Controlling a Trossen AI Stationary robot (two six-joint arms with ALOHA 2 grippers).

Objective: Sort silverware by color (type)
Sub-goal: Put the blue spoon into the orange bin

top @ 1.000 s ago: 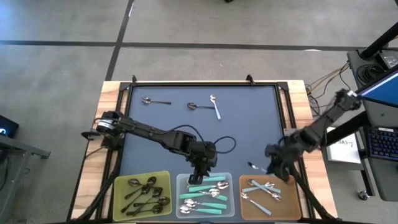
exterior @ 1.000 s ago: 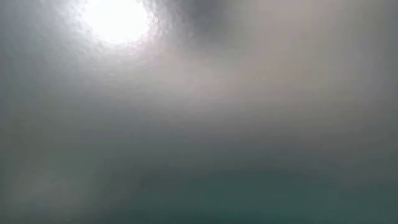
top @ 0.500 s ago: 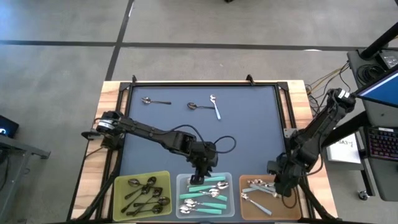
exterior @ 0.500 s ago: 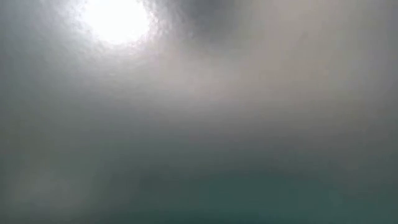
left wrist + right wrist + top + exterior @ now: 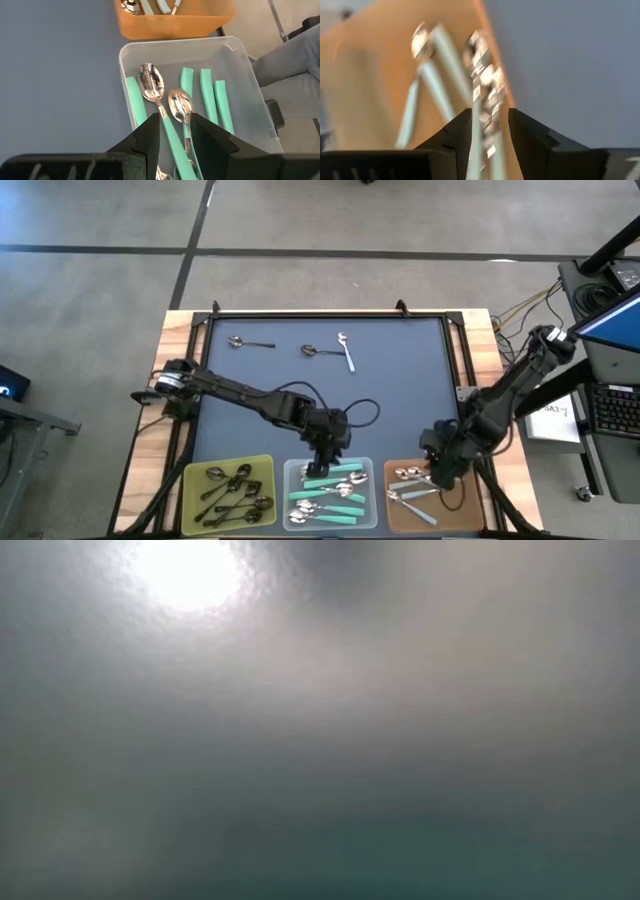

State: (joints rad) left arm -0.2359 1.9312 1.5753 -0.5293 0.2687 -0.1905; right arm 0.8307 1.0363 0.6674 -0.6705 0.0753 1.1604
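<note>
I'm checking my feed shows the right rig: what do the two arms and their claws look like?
Both arms are dark, slim and jointed. The left arm has a pale round part at its base and a thin black cable looping by its wrist. The right arm has a light patch near its base. The left claw and right claw each have two blunt, matte black fingers.

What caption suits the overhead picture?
Two grippers, left and right, over trays of sorted spoons; three spoons remain on the mat.

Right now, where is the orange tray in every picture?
High view: orange tray at the bottom right, beside the clear tray.
Low view: not visible, only haze.
Left wrist view: top middle, beyond the clear tray.
Right wrist view: fills the left side.
Shared landmark: the light-blue spoons inside it.
</note>
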